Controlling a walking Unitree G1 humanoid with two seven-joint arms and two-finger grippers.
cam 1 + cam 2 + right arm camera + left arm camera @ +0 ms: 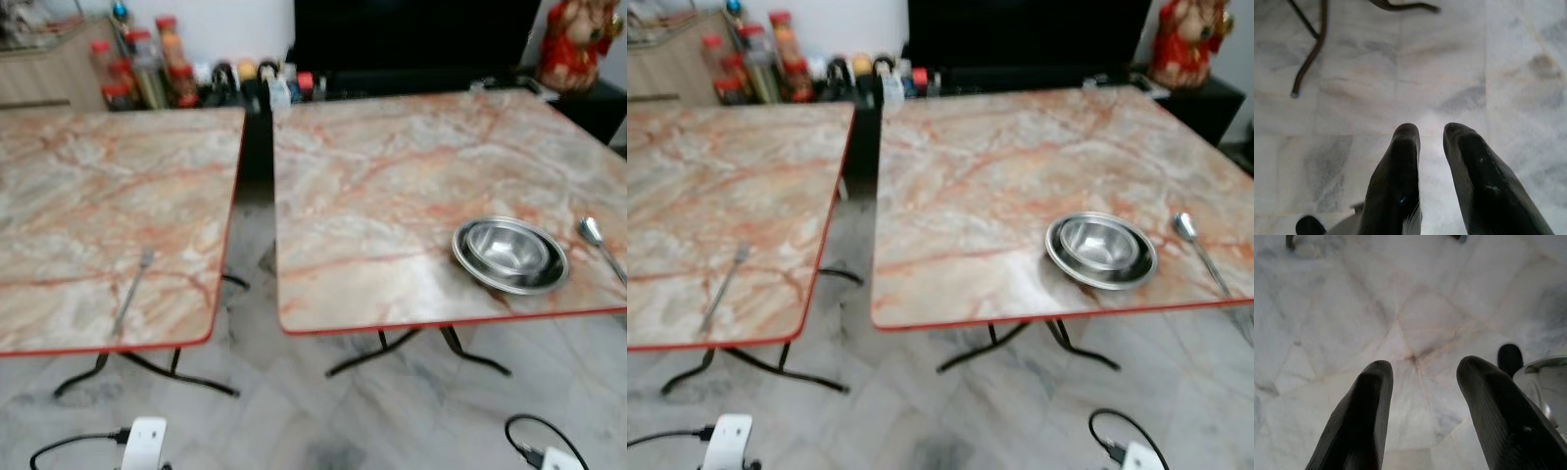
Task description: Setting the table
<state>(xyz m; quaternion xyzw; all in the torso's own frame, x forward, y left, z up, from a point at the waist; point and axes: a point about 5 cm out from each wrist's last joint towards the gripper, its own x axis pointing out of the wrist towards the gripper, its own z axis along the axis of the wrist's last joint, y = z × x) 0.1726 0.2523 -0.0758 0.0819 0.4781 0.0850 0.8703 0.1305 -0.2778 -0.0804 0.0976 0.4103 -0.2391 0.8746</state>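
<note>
Left wrist view has the left end effector hanging over the pale marble floor, its two black fingers spread well apart with nothing between them. Right wrist view has the right end effector likewise pointed down at the floor, its fingers a narrow gap apart and empty, with a dark desk leg curving across the tiles beyond. Both arms hang low, below the desk edges. From the head, two marble-patterned desks with red rims stand side by side, a gap of floor between them. On the right desk a steel bowl sits inside a steel plate near the front edge, and a spoon lies just beside them toward the right edge, apart from the plate. On the left desk a fork lies alone near the front edge, well apart from the plate and spoon. Behind the desks, jars and bottles crowd a low dark shelf, and a red figurine stands at the far right.
</note>
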